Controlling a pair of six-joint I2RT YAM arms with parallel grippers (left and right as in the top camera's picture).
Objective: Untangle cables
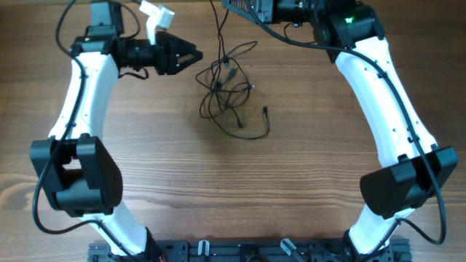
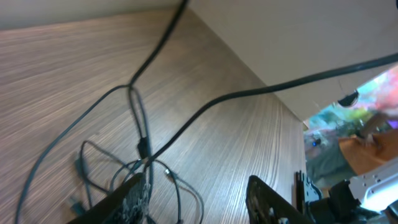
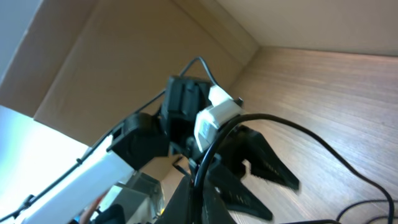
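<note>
Two white robot arms are seen from above over a wooden desk (image 1: 233, 189), one at each side. Several thin black cables (image 1: 229, 87) are heaped in a loose tangle of overlapping loops near the far middle of the desk, and small plug ends are seen at its edges. One strand runs from the tangle toward the far edge, where the right fingers (image 1: 231, 4) are placed. In the right wrist view these fingers appear pressed together around a black strand, which arcs away to the right above the wood. The left fingers (image 1: 194, 55) are placed just left of the tangle and pointed toward it, apart from the cables. In the left wrist view they are spread wide with nothing gripped between them, and the tangle is seen on the desk just past their tips. Two strands are seen rising from it toward the back wall.
</note>
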